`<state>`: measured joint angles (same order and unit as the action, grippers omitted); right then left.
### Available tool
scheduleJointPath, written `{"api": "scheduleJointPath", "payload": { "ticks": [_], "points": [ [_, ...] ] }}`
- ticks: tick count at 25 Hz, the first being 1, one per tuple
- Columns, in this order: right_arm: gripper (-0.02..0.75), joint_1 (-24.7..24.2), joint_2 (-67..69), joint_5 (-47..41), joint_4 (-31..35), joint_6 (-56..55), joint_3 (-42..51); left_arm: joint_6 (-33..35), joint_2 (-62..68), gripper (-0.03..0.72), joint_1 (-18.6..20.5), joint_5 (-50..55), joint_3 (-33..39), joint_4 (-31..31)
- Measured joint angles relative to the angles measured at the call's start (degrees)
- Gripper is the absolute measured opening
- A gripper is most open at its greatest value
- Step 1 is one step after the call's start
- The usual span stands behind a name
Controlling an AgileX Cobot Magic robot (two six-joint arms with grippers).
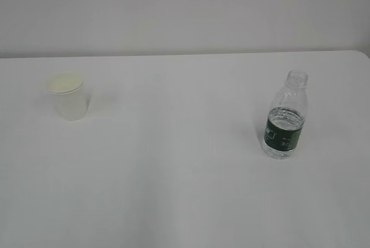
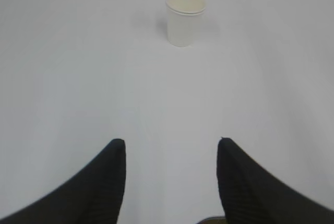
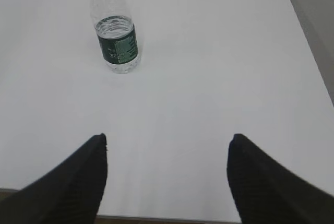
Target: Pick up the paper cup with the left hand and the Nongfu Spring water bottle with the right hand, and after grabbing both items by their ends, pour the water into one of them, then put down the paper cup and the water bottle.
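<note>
Left wrist view, nearest: the left hand's black ribbed gripper (image 2: 171,145) stands with jaws spread apart, nothing between them, only bare white table (image 2: 73,78) under and ahead. Further out, almost centred between the fingers, the small white paper cup with rolled rim and cream inside (image 2: 185,20) stands upright near the table's far edge, well apart from the gripper.

Right wrist view, same pattern: the right hand's black ribbed gripper (image 3: 168,143) has jaws wide apart and empty, hanging about over the table's near edge. Ahead and off to the left of its centre line, the small clear ribbed plastic water bottle with dark green label band (image 3: 116,31) stands upright, capless, well apart from the fingers. The clear water (image 3: 114,25) inside reaches to about the top of the label.

Exterior view: neither arm shows. Cup (image 1: 69,97) on the left, bottle (image 1: 285,118) on the right, both upright, well apart from each other, nothing tipped or spilled.

Progress judgement: nothing of the task is done. No grasp on either item, no lift, no pour. Whether the cup holds any water cannot be told. Everything is left: reach, grip cup with the left, grip bottle with the right, lift both, pour, set both down. The right gripper likely needs to shift left to line up with the bottle.
</note>
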<state>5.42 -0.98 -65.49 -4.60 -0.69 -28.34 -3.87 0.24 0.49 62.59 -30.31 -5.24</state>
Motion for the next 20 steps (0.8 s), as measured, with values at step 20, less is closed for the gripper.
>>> {"api": "scheduleJointPath", "payload": {
  "ticks": [20],
  "points": [
    [0.536, 0.0, 0.0, 0.0, 0.0, 0.0, 0.0, 0.0, 0.0, 0.398, 0.0, 0.0, 0.0, 0.0]
  ]
}}
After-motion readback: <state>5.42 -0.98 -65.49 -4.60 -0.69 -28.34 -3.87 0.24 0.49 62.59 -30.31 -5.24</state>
